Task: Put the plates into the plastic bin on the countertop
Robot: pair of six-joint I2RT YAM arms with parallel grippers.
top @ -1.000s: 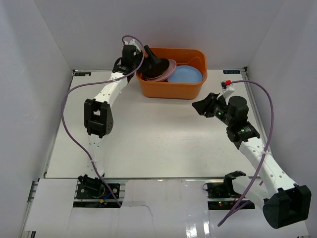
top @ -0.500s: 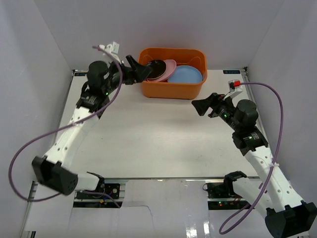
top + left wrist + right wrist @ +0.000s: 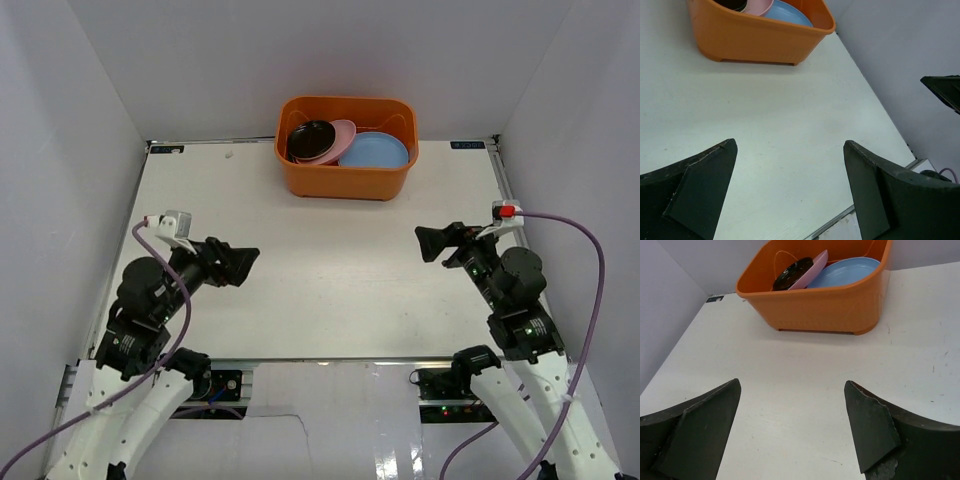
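**A:** so where's everything sitting right now?

**B:** the plastic bin (image 3: 345,182) is at the far edge of the countertop (image 3: 320,290), roughly midway along it. I can see three plates in there. A glossy black plate (image 3: 311,140) is on the left side, resting against a pink plate (image 3: 344,130) that's tilted up. A light blue plate (image 3: 376,151) lies flatter on the right side.

**A:** and the arms?

**B:** both are well apart from the bin. The left gripper (image 3: 243,264) hangs over the near left part of the worktop, jaws spread wide, nothing between them. Its wrist cam just shows bare white top between the two fingers (image 3: 695,192). The right gripper (image 3: 428,243) is near the right edge, about halfway along it. It's also spread wide and holding nothing, and its wrist cam looks straight at the bin.
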